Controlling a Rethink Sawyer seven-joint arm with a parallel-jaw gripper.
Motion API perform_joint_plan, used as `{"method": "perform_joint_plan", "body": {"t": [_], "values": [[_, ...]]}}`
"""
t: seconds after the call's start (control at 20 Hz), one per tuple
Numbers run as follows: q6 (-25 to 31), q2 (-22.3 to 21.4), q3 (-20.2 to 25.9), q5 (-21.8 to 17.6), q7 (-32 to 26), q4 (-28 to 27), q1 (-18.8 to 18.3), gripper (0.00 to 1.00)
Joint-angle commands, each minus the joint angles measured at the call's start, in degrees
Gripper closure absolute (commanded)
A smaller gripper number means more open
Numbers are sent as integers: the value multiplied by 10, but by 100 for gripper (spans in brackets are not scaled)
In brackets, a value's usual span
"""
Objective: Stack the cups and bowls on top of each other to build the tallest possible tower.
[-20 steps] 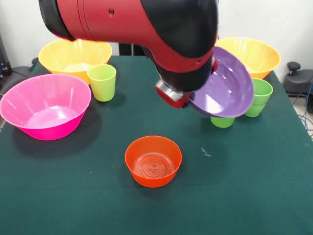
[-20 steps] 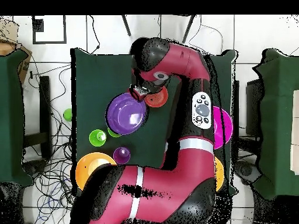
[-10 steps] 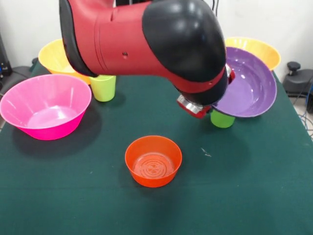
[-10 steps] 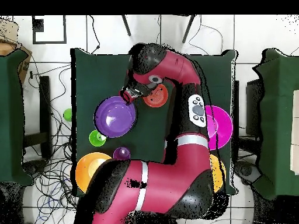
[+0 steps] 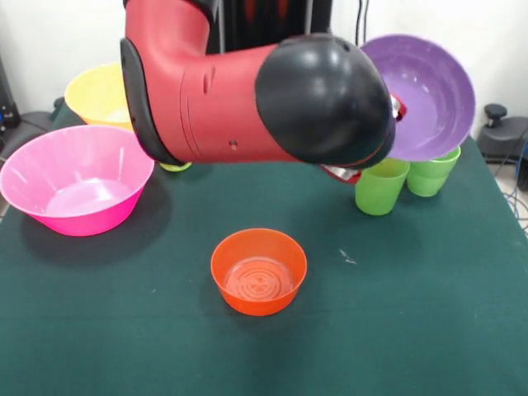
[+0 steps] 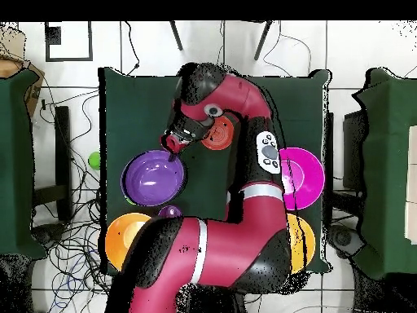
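Carrying the purple bowl (image 5: 425,95) by its rim, tilted, aloft over two green cups (image 5: 381,186); gripper (image 6: 173,143) clamped on it. Orange bowl (image 5: 258,271) sits on the mat, well apart, opposite side of gripper from purple bowl.
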Motion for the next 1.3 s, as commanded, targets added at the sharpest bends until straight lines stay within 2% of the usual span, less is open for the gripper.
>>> {"method": "perform_joint_plan", "body": {"t": [0.05,0.2,0.4,0.9,1.05,1.15,1.25,1.3], "values": [[179,51,65,-53,43,-144,12,100],[244,71,72,-71,46,-202,17,100],[296,88,83,-81,54,-249,22,100],[297,104,105,-75,54,-274,23,100],[263,106,110,-72,37,-267,17,100],[214,105,112,-63,20,-252,12,100],[137,96,110,-57,-8,-226,10,100],[79,87,108,-53,-27,-206,9,100]]}}
